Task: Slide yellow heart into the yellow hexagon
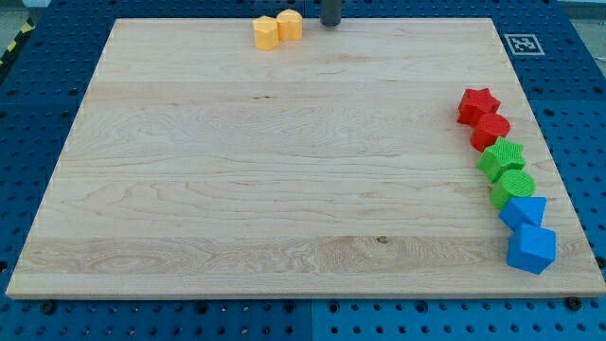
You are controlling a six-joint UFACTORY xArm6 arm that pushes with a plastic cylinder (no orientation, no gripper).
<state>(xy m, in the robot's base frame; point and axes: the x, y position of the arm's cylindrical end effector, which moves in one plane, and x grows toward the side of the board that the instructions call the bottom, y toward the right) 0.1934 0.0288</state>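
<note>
Yellow heart (291, 25) touching yellow hexagon (267, 33), so task looks done; your tip (330, 24) just right, no gripper fitted.

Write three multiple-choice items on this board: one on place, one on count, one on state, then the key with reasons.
1. Where are the two yellow blocks?
A. view's top edge
B. view's bottom left
C. centre

2. How many blocks line the view's right side?
A. four
B. six
C. eight

3. The two yellow blocks are:
A. touching
B. far apart
C. stacked

Key:
1 A, the yellow heart and yellow hexagon sit at the top, left of my tip.
2 B, two red, two green, two blue.
3 A, no gap shows between them.
</note>
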